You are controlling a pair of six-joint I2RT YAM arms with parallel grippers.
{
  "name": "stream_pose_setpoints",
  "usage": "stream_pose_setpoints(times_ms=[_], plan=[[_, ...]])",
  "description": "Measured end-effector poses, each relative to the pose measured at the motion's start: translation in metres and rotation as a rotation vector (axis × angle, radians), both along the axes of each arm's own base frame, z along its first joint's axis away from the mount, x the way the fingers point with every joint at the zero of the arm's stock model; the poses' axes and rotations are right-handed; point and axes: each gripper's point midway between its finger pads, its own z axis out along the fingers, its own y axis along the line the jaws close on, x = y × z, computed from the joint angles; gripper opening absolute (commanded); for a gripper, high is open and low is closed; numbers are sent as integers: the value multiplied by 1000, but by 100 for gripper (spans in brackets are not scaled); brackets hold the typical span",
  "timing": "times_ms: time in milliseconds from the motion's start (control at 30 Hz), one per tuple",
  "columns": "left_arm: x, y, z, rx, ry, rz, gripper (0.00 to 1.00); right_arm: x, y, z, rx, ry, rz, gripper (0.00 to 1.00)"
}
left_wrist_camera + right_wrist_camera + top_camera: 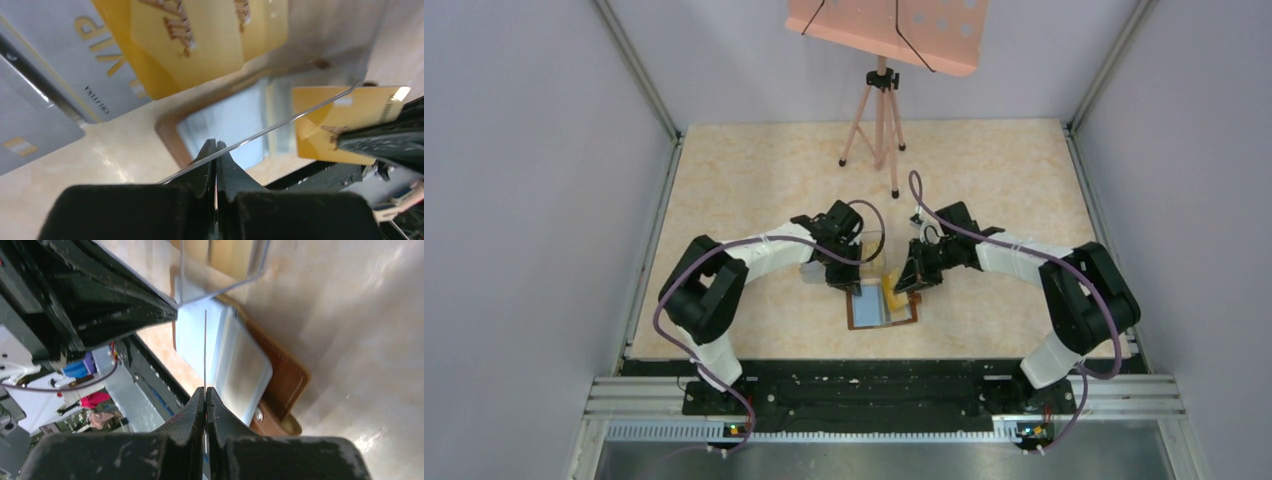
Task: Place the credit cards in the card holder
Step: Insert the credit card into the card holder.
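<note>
The card holder (882,312), a brown leather wallet, lies open on the table between my grippers, its pale blue inside up. My left gripper (216,145) is shut over the wallet. My right gripper (205,390) is shut on an orange-yellow credit card (340,115), edge-on in the right wrist view (205,350), held over the wallet (285,375). More orange-yellow cards (200,35) and blue-grey cards (50,65) lie behind. From above, the left gripper (849,274) and right gripper (906,283) nearly meet.
A clear plastic box (816,271) sits under the left wrist. A pink tripod (879,120) with an orange board stands at the back. Grey walls enclose the table on three sides. The black base rail (844,385) runs along the near edge.
</note>
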Motion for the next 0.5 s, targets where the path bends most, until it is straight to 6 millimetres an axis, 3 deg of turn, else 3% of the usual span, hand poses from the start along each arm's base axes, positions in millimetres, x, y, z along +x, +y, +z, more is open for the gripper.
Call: stream_pose_setpoints(times_ms=[267, 500], plan=[[54, -16, 4, 70, -90, 18, 0, 58, 21, 12, -15, -80, -36, 0], [60, -7, 4, 74, -86, 43, 12, 64, 23, 15, -10, -100, -40, 0]])
